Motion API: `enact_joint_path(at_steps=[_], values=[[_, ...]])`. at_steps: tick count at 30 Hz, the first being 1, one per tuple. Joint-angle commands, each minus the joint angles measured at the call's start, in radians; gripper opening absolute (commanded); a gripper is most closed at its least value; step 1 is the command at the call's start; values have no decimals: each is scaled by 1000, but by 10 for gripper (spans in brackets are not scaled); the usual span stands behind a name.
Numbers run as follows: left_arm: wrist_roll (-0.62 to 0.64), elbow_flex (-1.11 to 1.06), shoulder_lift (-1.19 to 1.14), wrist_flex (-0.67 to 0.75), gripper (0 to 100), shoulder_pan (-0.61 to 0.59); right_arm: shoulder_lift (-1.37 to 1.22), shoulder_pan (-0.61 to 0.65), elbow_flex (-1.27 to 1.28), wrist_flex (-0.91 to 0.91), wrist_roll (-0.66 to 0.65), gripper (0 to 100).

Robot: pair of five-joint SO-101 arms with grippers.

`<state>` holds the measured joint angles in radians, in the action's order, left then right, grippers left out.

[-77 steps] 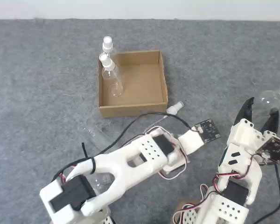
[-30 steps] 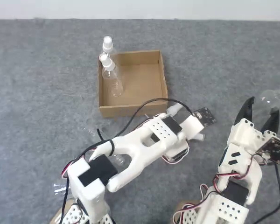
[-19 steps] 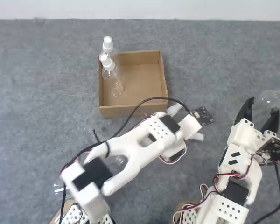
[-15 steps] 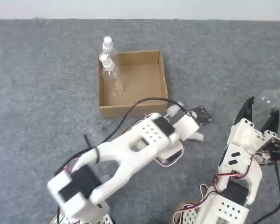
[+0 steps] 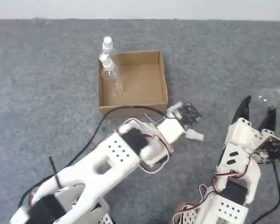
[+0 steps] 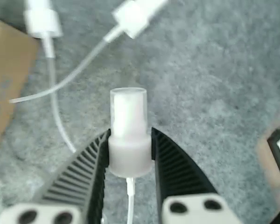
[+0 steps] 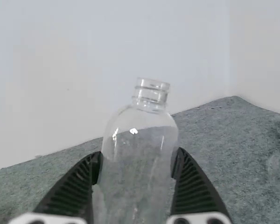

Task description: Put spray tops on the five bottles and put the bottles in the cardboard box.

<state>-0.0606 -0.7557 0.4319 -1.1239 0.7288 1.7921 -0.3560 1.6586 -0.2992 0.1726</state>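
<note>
Since the earlier frames the left arm had risen a little. The left gripper (image 6: 129, 156) was clamped on a spray top (image 6: 128, 126) above the grey carpet (image 5: 46, 84), near the front right corner of the cardboard box (image 5: 164, 79). The right gripper (image 7: 137, 161) squeezed an upright uncapped clear bottle (image 7: 140, 135), well apart from the box.

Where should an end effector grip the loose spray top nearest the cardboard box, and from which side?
Probably the spray top by its stout white collar, from above, straddling it. It lies on its side on the carpet, and its dip tube looks too thin and bendy to hold.
</note>
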Motion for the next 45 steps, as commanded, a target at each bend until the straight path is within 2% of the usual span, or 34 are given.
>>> enact_joint_path(at_steps=[1, 5, 10, 15, 20, 36, 41, 45], values=[[2, -2, 141, 34, 12, -86, 22, 50, 3, 13, 6, 6], [2, -61, 222, 84, 12, -150, 22, 104, 3, 13, -34, 6], [3, -127, 330, 127, 11, -161, 22, 213, 9, -12, -135, 6], [71, -133, 405, 124, 11, -226, 22, 242, 11, -22, -141, 6], [84, -157, 470, 130, 11, -298, 22, 278, 14, -22, -144, 6], [87, -308, 839, 166, 11, -302, 22, 361, 23, -24, -146, 6], [87, -361, 996, 173, 11, -302, 22, 438, 21, -42, -146, 6], [87, -394, 1108, 173, 11, -302, 24, 524, 18, -82, -239, 6]])
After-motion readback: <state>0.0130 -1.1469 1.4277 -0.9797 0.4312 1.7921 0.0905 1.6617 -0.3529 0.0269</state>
